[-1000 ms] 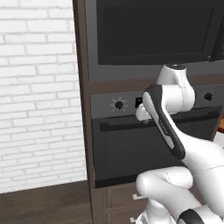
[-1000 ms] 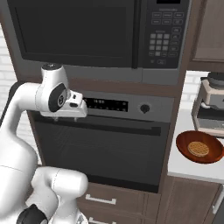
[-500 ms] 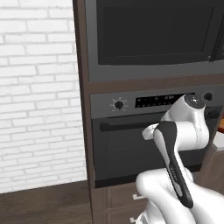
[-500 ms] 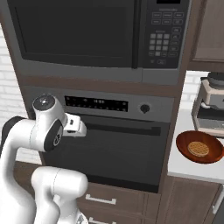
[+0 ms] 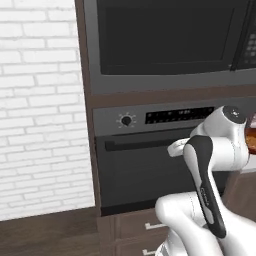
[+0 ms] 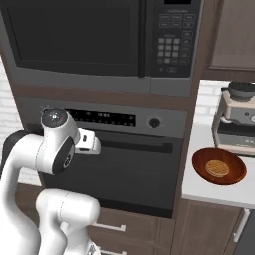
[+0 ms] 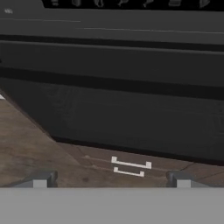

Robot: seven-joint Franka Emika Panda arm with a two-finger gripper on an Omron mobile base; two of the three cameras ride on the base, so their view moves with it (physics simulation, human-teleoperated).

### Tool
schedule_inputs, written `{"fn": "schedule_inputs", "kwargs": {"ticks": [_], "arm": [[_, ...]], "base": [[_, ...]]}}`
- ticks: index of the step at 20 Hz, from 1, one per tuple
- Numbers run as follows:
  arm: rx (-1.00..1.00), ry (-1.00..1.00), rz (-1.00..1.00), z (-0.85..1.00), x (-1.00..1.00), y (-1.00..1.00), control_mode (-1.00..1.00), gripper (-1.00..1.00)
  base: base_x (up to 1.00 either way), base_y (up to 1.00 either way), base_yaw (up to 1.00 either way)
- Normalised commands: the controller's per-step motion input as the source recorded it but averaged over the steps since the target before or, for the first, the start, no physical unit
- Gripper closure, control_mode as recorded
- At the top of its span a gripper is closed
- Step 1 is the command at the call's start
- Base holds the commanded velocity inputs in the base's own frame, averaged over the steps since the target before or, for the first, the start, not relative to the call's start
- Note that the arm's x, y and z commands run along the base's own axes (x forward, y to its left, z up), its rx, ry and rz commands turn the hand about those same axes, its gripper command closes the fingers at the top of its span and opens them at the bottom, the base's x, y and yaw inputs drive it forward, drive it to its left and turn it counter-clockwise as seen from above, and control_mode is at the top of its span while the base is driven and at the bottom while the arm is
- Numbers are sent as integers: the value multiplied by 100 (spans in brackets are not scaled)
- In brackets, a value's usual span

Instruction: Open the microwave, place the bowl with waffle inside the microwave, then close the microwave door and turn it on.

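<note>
Microwave [image 6: 99, 42] sits at the top of the wall column, microwave door [image 5: 165, 37] flush with the frame, keypad on its right side. Directly under it: the oven [image 6: 119, 164] with knob row, display strip and long bar handle [image 6: 137, 147]. Arm is folded low in front of the oven, elbow up, hand at handle height pointing at the oven glass. Gripper [image 7: 111, 181] in hand view: two dark tips set wide apart with nothing between them, looking at the oven door and, lower down, the wood drawer fronts [image 7: 129, 168] with white pulls.

Bowl [image 6: 219, 167] is on the white counter [image 6: 214, 191] right of the oven column, well apart from the gripper. Waffle [image 6: 217, 168] lies flat in its middle. Coffee machine [image 6: 236, 119] stands just behind the bowl, against the wall. Wood upper cabinet [image 6: 231, 35] above the machine, beside the microwave. White brick wall [image 5: 40, 105] left of the column. The arm's own bulk sits between the base and the oven front
</note>
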Motion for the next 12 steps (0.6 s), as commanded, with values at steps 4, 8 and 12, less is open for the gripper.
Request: {"fn": "schedule_inputs", "kwargs": {"ticks": [4, 8, 12], "arm": [[0, 0, 0, 0, 0, 0, 100, -100], [0, 0, 0, 0, 0, 0, 100, -100], [0, 0, 0, 0, 0, 0, 100, -100]], "base": [[0, -52, 0], [0, -63, 1], [0, -62, 5]]}}
